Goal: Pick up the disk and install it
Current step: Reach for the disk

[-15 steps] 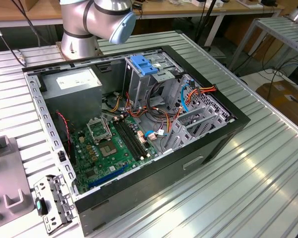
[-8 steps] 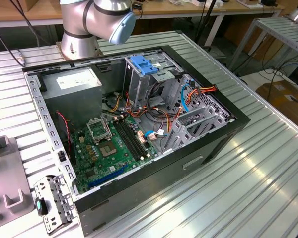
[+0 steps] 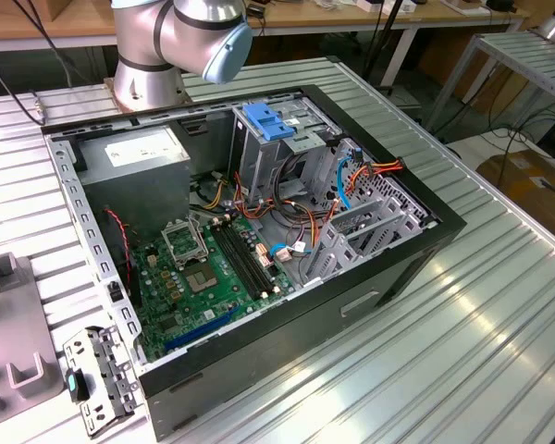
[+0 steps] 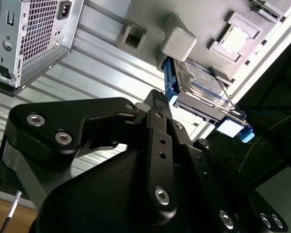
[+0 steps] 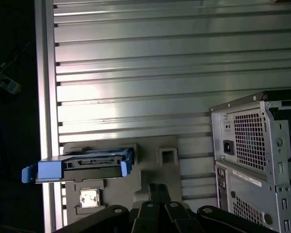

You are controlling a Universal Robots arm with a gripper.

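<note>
The wrist views show the disk point(image 5: 80, 167) resting on a grey tray point(image 5: 146, 171) beside the case point(image 5: 252, 141), the claw point(image 4: 154, 96) poised apart from it, pinched together, empty. The exterior view shows the case's open interior and cage point(image 3: 259, 159).

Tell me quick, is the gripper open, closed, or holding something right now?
Gripper: closed, holding nothing; the disk sits apart from it on the grey fixture.
</note>
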